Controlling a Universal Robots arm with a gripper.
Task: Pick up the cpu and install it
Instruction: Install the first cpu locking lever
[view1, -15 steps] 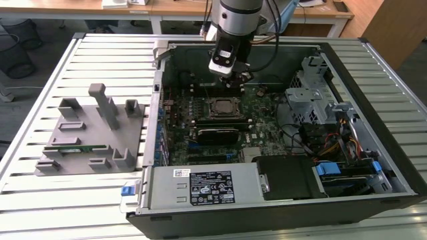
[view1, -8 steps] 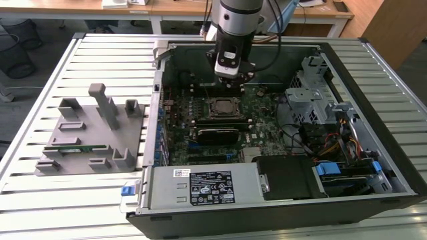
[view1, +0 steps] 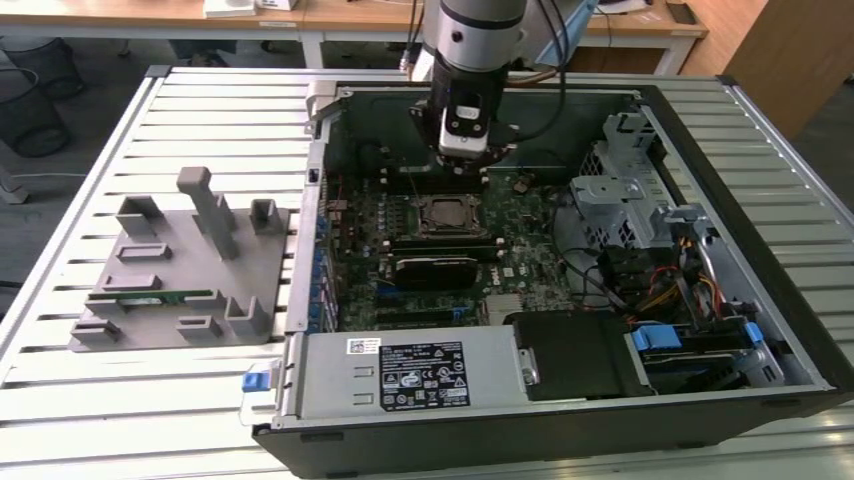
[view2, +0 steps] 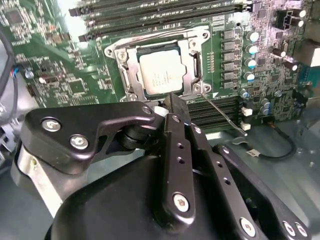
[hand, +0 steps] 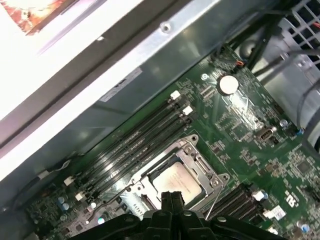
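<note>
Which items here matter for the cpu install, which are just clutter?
Job:
- cpu, lying in the socket
- pincer, above the socket, holding nothing
- motherboard

Lying about:
- grey fixture tray on the exterior view's left, green memory stick in it
- power supply
- drive cage

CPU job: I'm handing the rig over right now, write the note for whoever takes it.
Gripper: fingers together, holding nothing, hanging just above the socket inside the open computer case.
CPU: lying flat in the motherboard socket, silver top up, seen in both wrist views.
Done: CPU picked up and placed in the socket.
Left: the socket's metal frame looks still open around the chip, with the thin lever sticking out to one side, so it does not appear latched. Check the seating.
</note>
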